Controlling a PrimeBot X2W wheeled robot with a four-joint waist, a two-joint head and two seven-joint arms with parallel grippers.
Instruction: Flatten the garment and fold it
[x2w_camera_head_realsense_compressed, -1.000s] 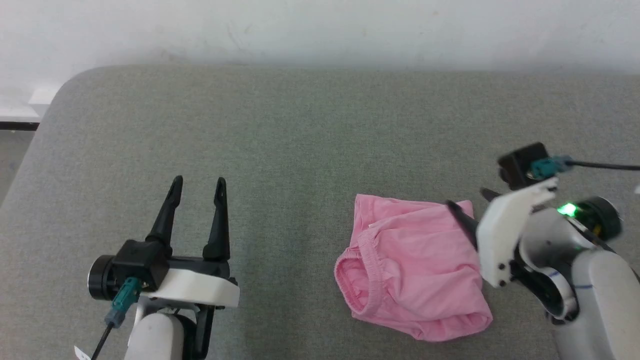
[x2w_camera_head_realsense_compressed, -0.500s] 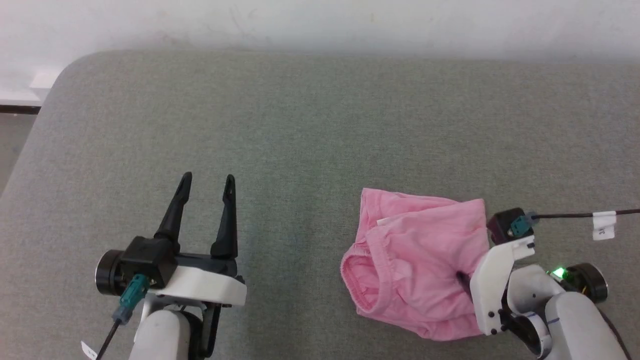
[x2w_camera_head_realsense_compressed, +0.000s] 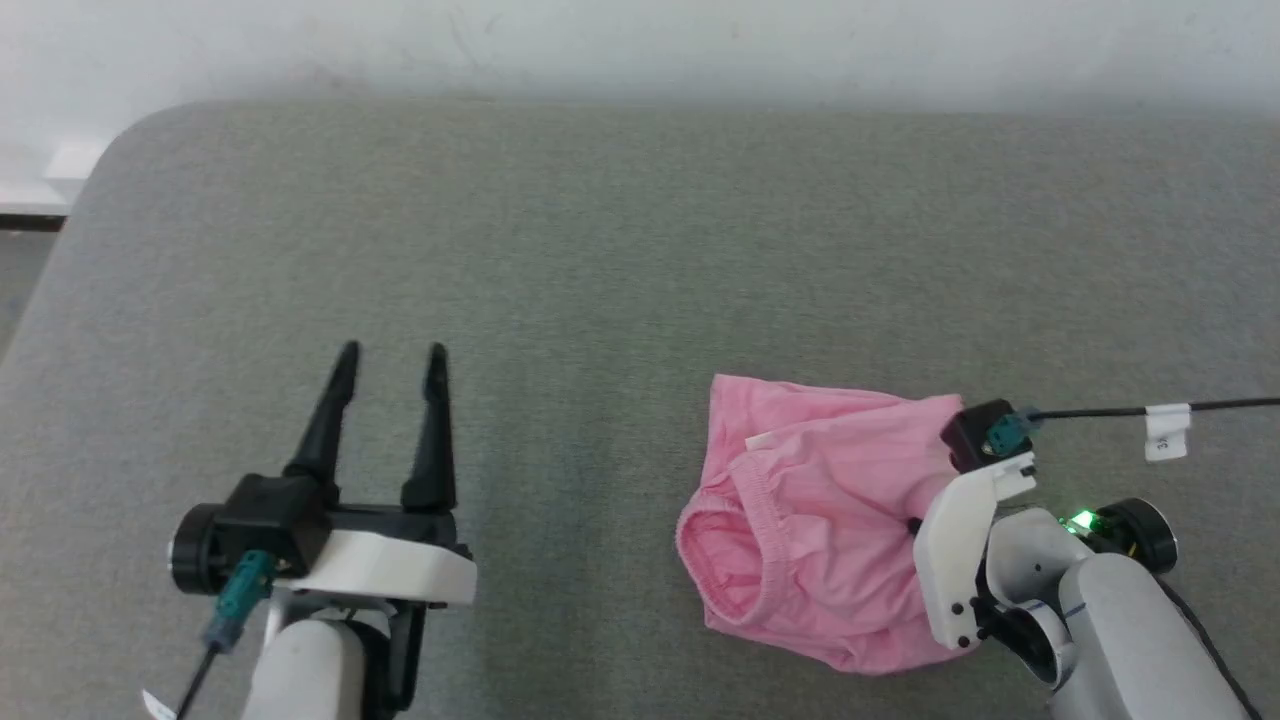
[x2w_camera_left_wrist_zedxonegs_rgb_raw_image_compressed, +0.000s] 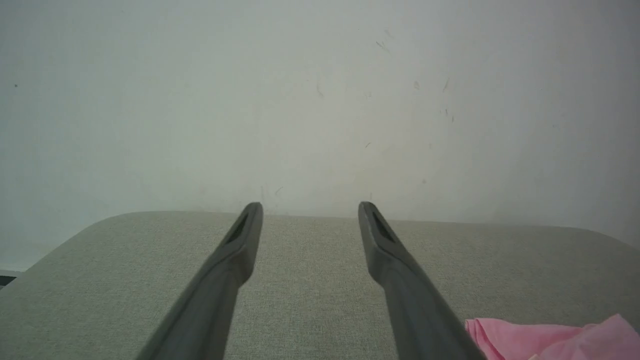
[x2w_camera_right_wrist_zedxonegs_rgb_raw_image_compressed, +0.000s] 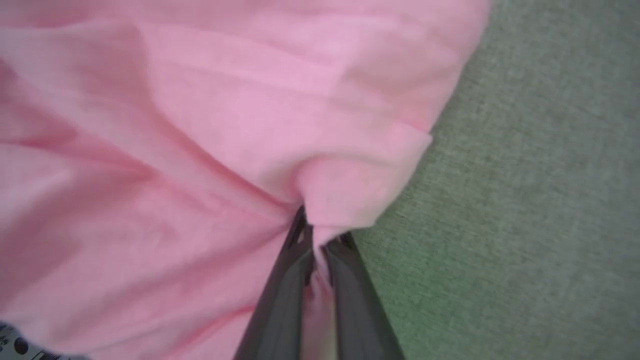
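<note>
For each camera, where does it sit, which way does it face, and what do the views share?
Head view: on the head, looking down at the grey cushion; left gripper open, right gripper on the garment.
Left wrist view: on the left wrist, facing the white wall along its open fingers.
Right wrist view: on the right wrist, fingers pinching the garment.
Shared by all: garment, cushion.

Soft even light, slight close-up blur

Light pink garment (x2w_camera_head_realsense_compressed: 820, 540), rumpled, lying right of centre on grey padded surface (x2w_camera_head_realsense_compressed: 600, 300); gathered elastic band (x2w_camera_head_realsense_compressed: 765, 530) at left, small white tag (x2w_camera_head_realsense_compressed: 761, 440) near top, right edge pinched in right claw (x2w_camera_right_wrist_zedxonegs_rgb_raw_image_compressed: 315, 235).
</note>
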